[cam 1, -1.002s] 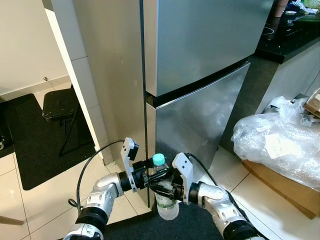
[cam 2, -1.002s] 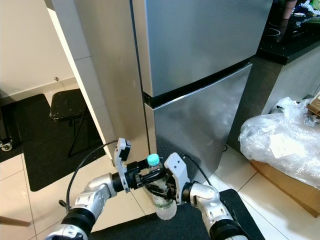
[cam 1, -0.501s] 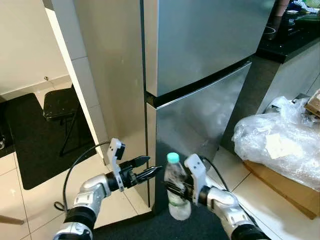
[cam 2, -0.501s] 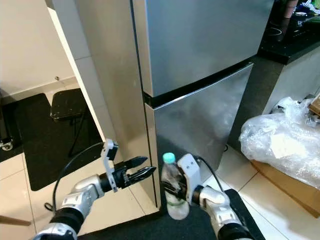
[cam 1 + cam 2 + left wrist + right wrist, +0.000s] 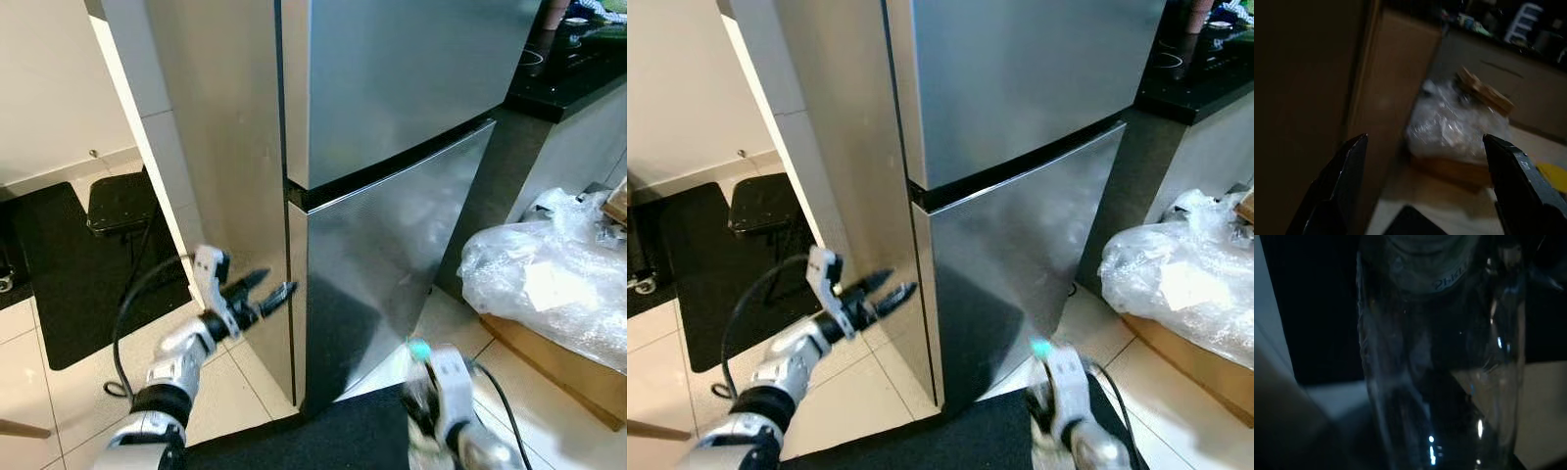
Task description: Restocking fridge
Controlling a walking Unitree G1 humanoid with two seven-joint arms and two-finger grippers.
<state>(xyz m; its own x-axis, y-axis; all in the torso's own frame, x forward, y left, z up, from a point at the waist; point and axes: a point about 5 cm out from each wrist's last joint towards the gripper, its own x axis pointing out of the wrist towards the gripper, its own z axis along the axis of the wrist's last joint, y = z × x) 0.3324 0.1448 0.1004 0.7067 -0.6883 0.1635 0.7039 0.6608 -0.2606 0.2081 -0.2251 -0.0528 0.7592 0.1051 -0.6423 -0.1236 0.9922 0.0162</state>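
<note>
The steel fridge [image 5: 392, 147] stands in front of me with both its upper and lower doors closed. My left gripper [image 5: 266, 287] is open, its fingertips close to the left edge of the lower door [image 5: 392, 255], just below the seam between the doors. Low at the bottom right, blurred, my right gripper [image 5: 425, 394] is shut on a clear water bottle with a teal cap [image 5: 419, 350]. In the right wrist view the bottle [image 5: 1440, 357] is seen up close. The left wrist view has both black fingers [image 5: 1347, 181] wide apart with nothing between them.
A black stool [image 5: 118, 201] stands on a black mat to the left of the fridge. A crumpled plastic bag [image 5: 549, 284] lies on a cardboard box at the right. A black counter [image 5: 573, 73] is behind it. A dark mat [image 5: 323, 436] lies at my feet.
My right gripper has dropped down and to the right with the bottle. The left gripper has let go of the bottle, opened and risen toward the edge of the lower door.
</note>
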